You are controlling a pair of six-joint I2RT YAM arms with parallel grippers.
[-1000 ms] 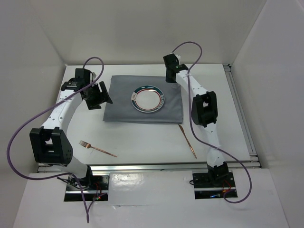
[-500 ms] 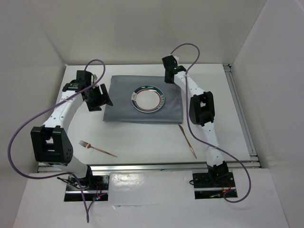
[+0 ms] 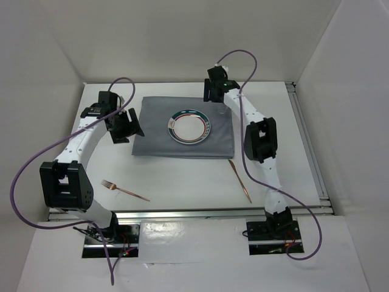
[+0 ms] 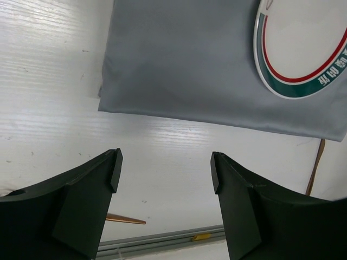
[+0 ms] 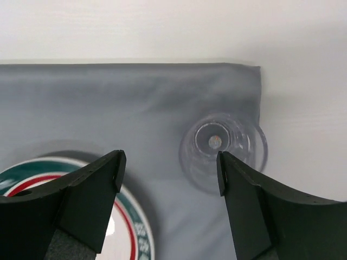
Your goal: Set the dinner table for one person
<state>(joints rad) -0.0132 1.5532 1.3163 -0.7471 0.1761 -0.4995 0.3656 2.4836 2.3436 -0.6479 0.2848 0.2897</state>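
Observation:
A grey cloth [image 3: 158,131] lies on the white dinner table [image 3: 182,173], with a green-and-red rimmed plate [image 3: 189,126] on it. A clear glass [image 5: 225,146] stands upright at the cloth's far right corner, seen from above in the right wrist view. My right gripper [image 5: 168,165] hangs open above that corner, and the glass lies under its right finger, not between the pads. In the top view that gripper [image 3: 210,93] partly hides the glass. My left gripper [image 4: 165,165] is open and holds nothing over bare table beside the cloth's left edge [image 4: 105,70].
A copper fork [image 3: 124,190] lies on the table near the front left. A copper knife [image 3: 240,180] lies near the front right, below the cloth. A rail [image 3: 310,146] runs along the table's right side. White walls enclose the back and sides.
My right gripper has gone from nearly shut to open, letting go of the glass, and shifted slightly toward the back left. The left arm has hardly moved.

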